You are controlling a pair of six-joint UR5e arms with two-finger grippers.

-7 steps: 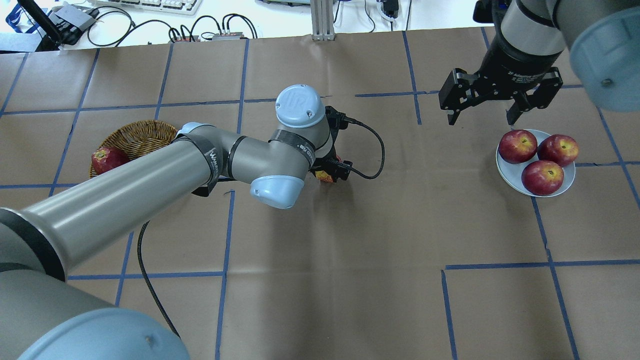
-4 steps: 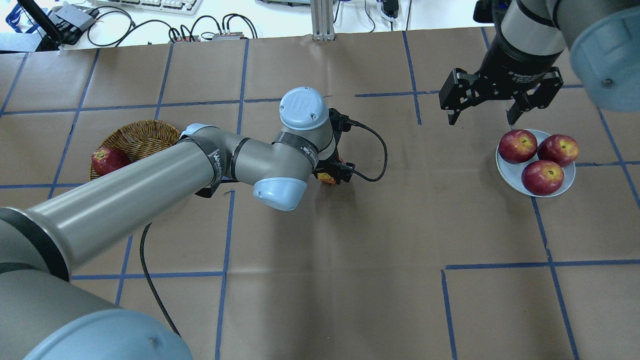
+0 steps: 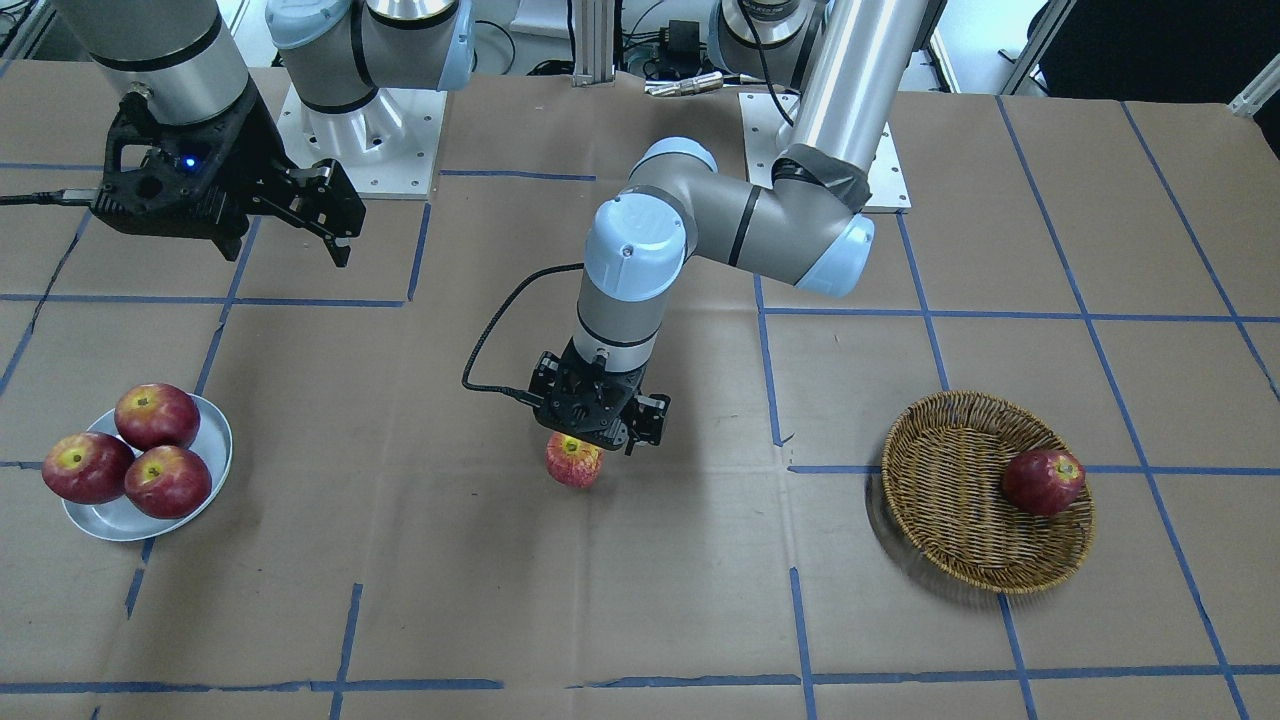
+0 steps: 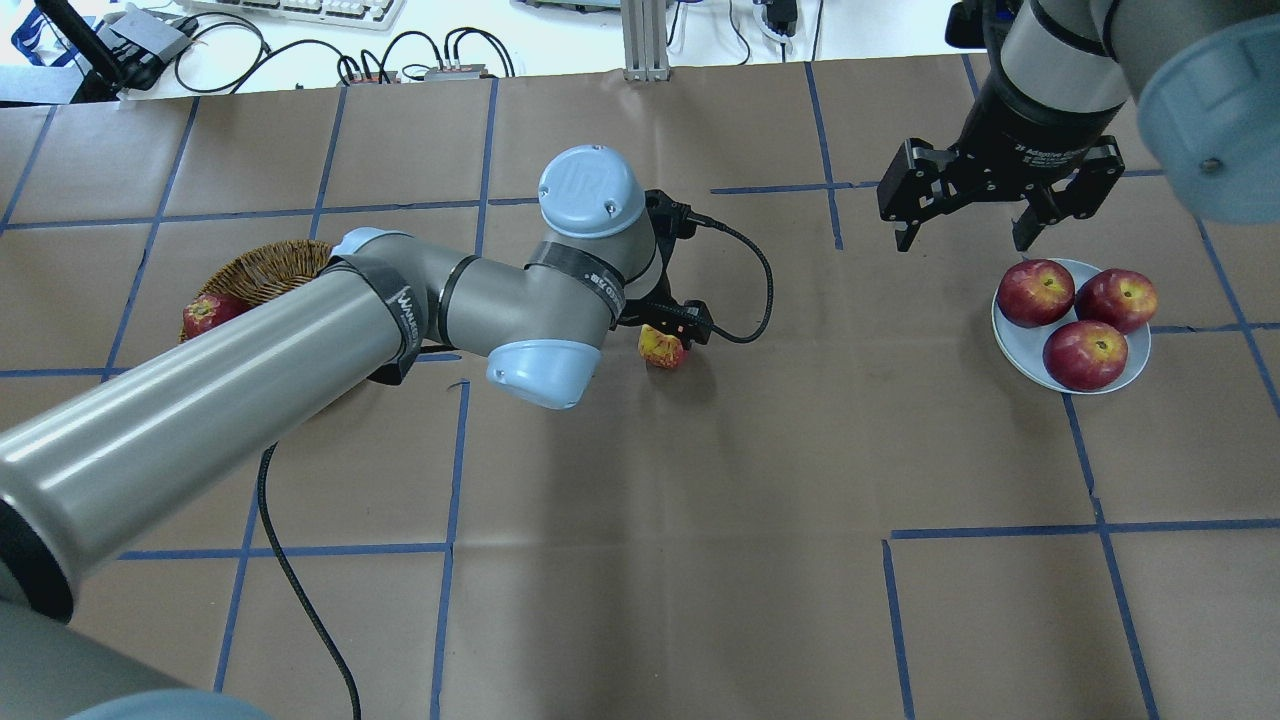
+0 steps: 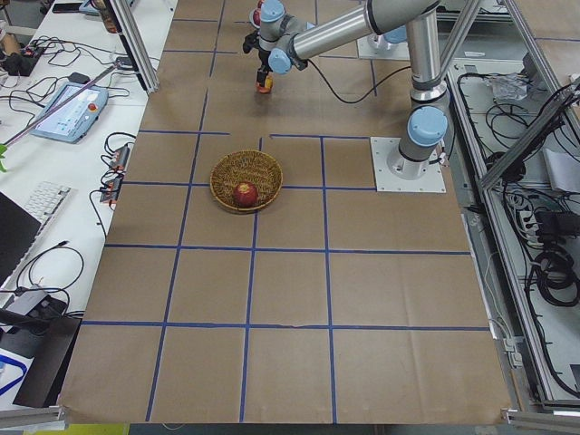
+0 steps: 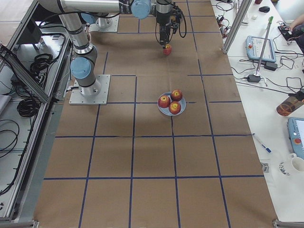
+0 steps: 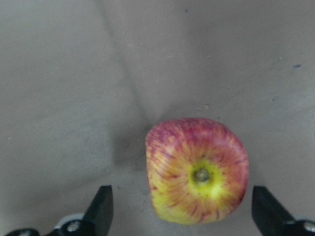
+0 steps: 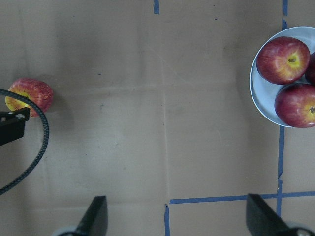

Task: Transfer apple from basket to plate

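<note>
The streaky pinkish-red apple [image 3: 574, 462] with its yellow stem patch lies on the brown paper at mid-table, outside the basket and the plate; it also shows in the overhead view [image 4: 661, 347]. My left gripper [image 3: 598, 425] hovers just above it, open. In the left wrist view the apple [image 7: 197, 169] sits between the spread fingers [image 7: 101, 206], untouched. The wicker basket [image 3: 930, 470] holds one dark red apple [image 3: 1043, 481]. The grey plate [image 3: 215, 440] carries three dark red apples. My right gripper [image 4: 965, 235] is open and empty, above the table beside the plate [image 4: 1020, 350].
The left arm's black cable [image 4: 750, 300] loops over the table by the apple. The left arm's body covers part of the basket [image 4: 270, 275] in the overhead view. Blue tape lines cross the brown paper. The robot bases stand at the table's back edge.
My left gripper has lifted a little, and the apple on the table shows more fully. The right arm has barely moved.
</note>
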